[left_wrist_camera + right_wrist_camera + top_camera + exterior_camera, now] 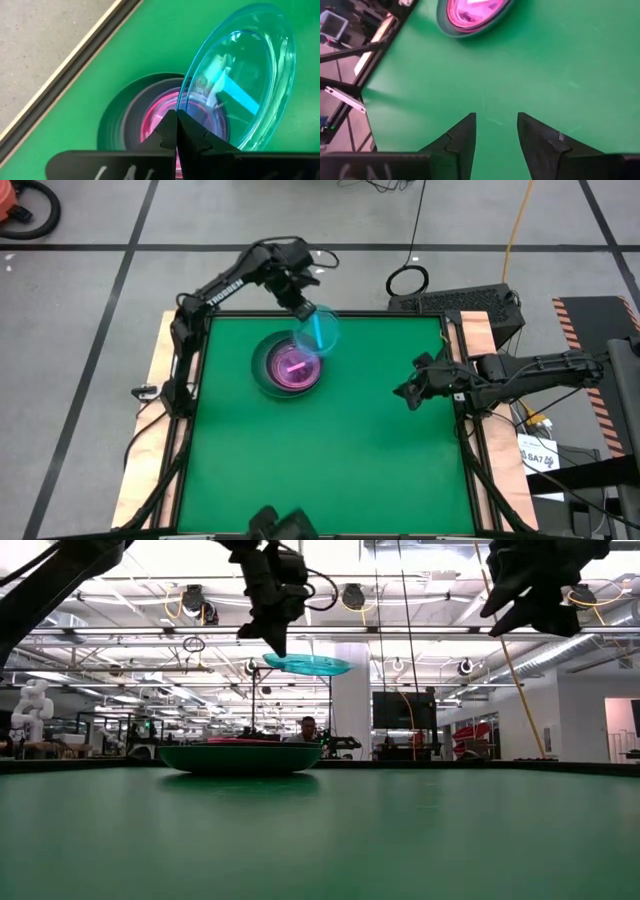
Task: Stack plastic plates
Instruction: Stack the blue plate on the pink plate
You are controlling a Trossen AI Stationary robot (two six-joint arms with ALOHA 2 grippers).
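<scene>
1. The left gripper (301, 308) is up in the air near the far edge of the table (330, 470), its fingers pinched tight on the rim of a translucent cyan plate (318, 330).
2. In the left wrist view the two dark fingertips (176, 131) meet with no gap, the cyan plate's edge caught between them and the plate (245, 75) fanning out ahead of the gripper.
3. From table height the cyan plate (307, 664) hangs nearly level, just beneath the left gripper (275, 638) and well clear of the green surface.
4. Below that gripper, a little toward the table's middle, sits the stack (290, 366): a dark grey plate at the bottom with pink plates nested inside it.
5. The low view shows the stack (242, 756) flat on the table, with open air between it and the held plate.
6. The right gripper (408, 392) hovers off to the right side of the table, well apart from the stack, jaws parted and holding nothing.
7. Its own wrist view confirms it: green table between the two fingers (462, 135), and the stack (472, 15) far ahead of them.
</scene>
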